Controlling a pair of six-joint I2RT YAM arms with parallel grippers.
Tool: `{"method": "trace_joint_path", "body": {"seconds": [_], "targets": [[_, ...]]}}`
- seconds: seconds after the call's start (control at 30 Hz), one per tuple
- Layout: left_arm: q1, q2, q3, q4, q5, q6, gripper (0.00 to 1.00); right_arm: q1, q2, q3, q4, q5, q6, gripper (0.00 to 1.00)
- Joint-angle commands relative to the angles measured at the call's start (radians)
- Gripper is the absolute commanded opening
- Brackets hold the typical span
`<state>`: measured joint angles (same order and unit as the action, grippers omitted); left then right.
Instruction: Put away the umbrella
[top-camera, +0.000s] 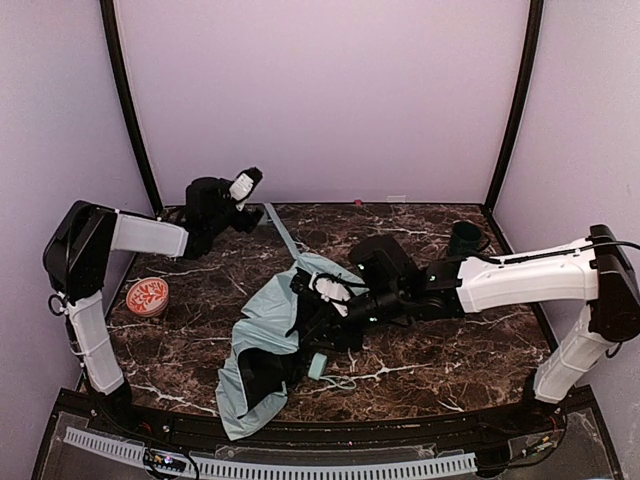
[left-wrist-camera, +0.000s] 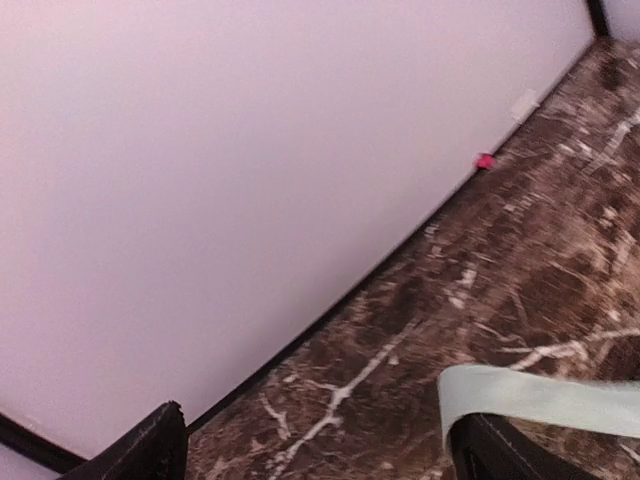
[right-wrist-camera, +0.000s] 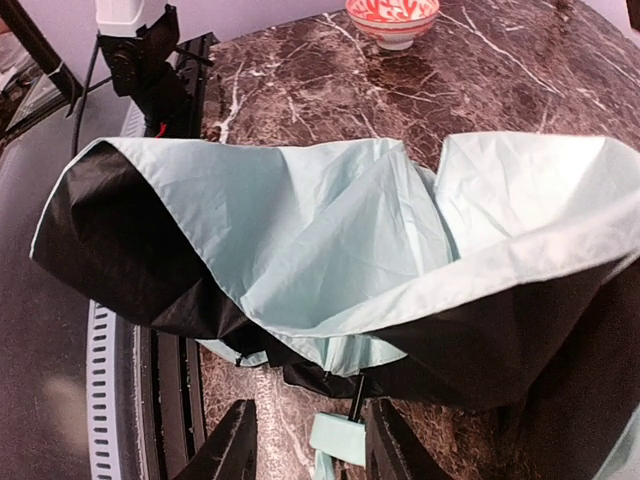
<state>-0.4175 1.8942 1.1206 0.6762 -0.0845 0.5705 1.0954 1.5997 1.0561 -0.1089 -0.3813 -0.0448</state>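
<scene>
Because the left pincer (left-wrist-camera: 320, 430) hung spread wide with the strap (left-wrist-camera: 540, 395) of the umbrella (top-camera: 262, 345) draped over one finger (left-wrist-camera: 500, 452), and the right pincer (right-wrist-camera: 310, 415) stood parted with the handle (right-wrist-camera: 338, 437) beyond its tips, either withdrawal might drag the canopy (right-wrist-camera: 330, 250) heaped just beyond.

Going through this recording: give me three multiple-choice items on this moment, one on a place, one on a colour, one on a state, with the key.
1. Where does the red-patterned bowl stand?
A) left side of the table
B) the middle
C) far right corner

2. The outer fabric of the umbrella is:
A) red
B) pale mint
C) yellow

3. The left end effector is:
A) shut on the bowl
B) open
C) shut on the handle

Key: 1A, it sits near the left edge; 2B, the fabric shows mint from above; 3B, its fingers stand wide apart.
</scene>
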Motion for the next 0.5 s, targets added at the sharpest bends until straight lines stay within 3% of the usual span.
{"method": "trace_joint_path", "body": {"seconds": [0.0, 0.27, 0.4, 0.43, 0.47], "targets": [[0.109, -0.104, 0.100, -0.146, -0.093, -0.233, 0.93, 0.061, -0.045, 0.006, -0.032, 0.179, 0.101, 0.37], [0.110, -0.321, 0.001, -0.375, -0.028, -0.245, 0.94, 0.118, 0.078, 0.084, -0.095, 0.279, 0.047, 0.71], [0.110, -0.437, -0.068, -0.511, -0.010, -0.318, 0.94, 0.118, 0.139, 0.207, -0.142, 0.281, -0.058, 0.83], [0.111, -0.480, -0.098, -0.530, 0.016, -0.341, 0.94, 0.119, 0.151, 0.226, -0.146, 0.281, -0.083, 0.94], [0.110, -0.525, -0.129, -0.550, 0.047, -0.364, 0.94, 0.122, 0.162, 0.239, -0.147, 0.292, -0.116, 0.99]]}}
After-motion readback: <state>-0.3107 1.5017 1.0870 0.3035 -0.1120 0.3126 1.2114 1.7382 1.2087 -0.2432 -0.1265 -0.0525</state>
